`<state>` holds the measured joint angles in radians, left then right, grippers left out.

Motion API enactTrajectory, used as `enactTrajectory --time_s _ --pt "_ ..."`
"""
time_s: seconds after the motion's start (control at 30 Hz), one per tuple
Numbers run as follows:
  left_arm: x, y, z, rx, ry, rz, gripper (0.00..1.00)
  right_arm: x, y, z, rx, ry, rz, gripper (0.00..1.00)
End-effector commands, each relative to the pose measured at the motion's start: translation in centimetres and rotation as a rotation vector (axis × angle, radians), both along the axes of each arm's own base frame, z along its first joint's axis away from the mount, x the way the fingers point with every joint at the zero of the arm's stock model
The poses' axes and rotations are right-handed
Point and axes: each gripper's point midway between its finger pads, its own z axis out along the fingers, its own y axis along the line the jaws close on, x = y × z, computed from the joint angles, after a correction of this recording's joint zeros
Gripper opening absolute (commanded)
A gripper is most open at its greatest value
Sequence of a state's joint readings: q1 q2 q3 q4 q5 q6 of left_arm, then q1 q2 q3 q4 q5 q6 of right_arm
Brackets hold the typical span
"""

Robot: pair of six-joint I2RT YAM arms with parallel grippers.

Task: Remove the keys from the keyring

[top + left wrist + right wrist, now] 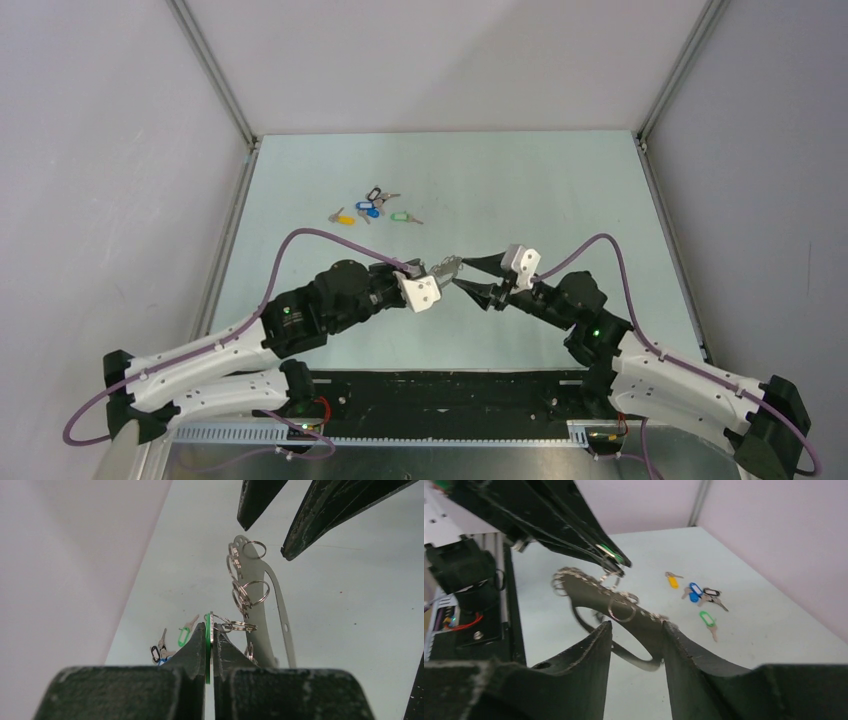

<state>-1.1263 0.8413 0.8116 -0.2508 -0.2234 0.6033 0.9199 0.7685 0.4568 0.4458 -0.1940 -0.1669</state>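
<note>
Above the table, the left gripper [210, 626] is pinching a green tag [207, 647] on the keyring [255, 580], holding it aloft so the right gripper [636, 625], fingers [589, 650] spread close by, can work a key off. 4 tagged keys [372, 210] are lying toward the far-left corner.

Soft, even light falls from above on the pale tabletop [520, 190]. In the top view my arms throw only faint, blurred shadows beneath them. The frame posts there splay outward toward the corners, a wide-lens stretch.

From my left wrist, the left end effector [210, 625] is dark, grainy and out of focus close to the lens. The keyring [250, 567] beyond it is sharper, its rings catching small glints.

From my right wrist, the right end effector [636, 626] is dim and soft, and the keyring looks smeared.
</note>
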Motion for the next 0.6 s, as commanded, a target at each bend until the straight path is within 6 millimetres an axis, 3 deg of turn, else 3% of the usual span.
enactTrajectory --time_s 0.0,0.2,0.57 --pt "-0.8 -1.2 0.4 -0.012 -0.017 -0.078 0.00 -2.7 0.9 2.5 0.027 -0.092 0.157 0.44" --pt "-1.1 -1.4 0.5 -0.015 -0.011 -0.098 0.00 -4.2 1.8 2.7 0.029 -0.128 0.247 0.42" --pt "-1.5 -1.7 0.5 -0.018 0.000 -0.123 0.00 -4.8 3.5 3.0 0.050 -0.165 0.296 0.37"
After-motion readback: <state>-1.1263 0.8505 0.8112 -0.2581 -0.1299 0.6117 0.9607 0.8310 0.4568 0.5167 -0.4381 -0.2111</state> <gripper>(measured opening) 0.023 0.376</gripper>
